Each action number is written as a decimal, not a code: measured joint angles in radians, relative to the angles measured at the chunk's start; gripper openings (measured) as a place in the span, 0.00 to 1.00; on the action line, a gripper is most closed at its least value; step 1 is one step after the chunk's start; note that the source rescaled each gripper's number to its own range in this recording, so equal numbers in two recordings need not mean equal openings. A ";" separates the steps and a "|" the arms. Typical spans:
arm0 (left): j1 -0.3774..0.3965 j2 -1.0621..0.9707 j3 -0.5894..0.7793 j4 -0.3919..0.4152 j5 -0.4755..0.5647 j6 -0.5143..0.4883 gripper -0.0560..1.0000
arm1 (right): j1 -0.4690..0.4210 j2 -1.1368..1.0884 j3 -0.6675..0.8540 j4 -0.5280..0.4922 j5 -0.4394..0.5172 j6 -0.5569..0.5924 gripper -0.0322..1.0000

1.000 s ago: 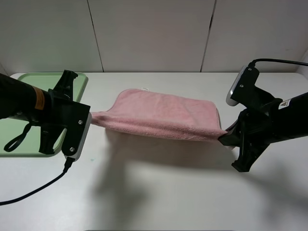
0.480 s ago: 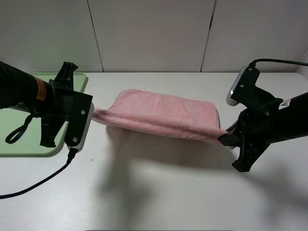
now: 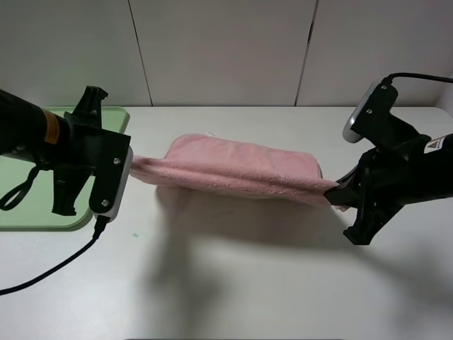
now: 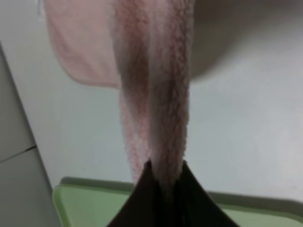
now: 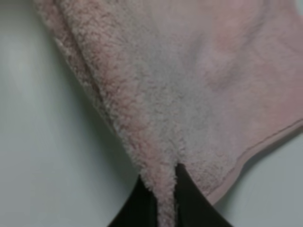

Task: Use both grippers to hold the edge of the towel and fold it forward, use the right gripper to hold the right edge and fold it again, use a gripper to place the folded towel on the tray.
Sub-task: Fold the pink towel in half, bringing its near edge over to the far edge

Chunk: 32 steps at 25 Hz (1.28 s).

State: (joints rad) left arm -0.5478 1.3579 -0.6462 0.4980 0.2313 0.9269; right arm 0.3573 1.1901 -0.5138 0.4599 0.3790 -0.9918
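The pink towel (image 3: 241,168) looks soft, light and floppy. The left gripper (image 3: 132,164) and the right gripper (image 3: 334,190) each pinch one end tight. The thin edge (image 5: 265,142) looks best to grab.

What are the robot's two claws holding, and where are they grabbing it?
Both hold the pink towel. The left gripper pinches its left end and the right gripper pinches its right end.

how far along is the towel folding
Done: the left gripper and right gripper are each shut on an end of the towel. In hand: the first forward fold, its held edge stretched between them above the table. Left: laying it down, the right-edge fold, and the move to the tray.
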 joint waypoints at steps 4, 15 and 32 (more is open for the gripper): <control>0.000 -0.050 0.000 -0.003 0.011 -0.012 0.05 | 0.000 -0.030 0.000 -0.009 0.015 0.026 0.03; -0.005 -0.188 0.000 -0.028 0.086 -0.016 0.05 | 0.001 -0.143 0.000 -0.001 0.063 0.046 0.03; -0.005 -0.085 -0.001 -0.084 0.131 -0.017 0.05 | 0.003 -0.061 0.000 0.004 0.089 0.053 0.03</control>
State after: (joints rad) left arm -0.5531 1.2729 -0.6470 0.4144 0.3626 0.9098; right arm 0.3608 1.1294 -0.5138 0.4634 0.4676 -0.9384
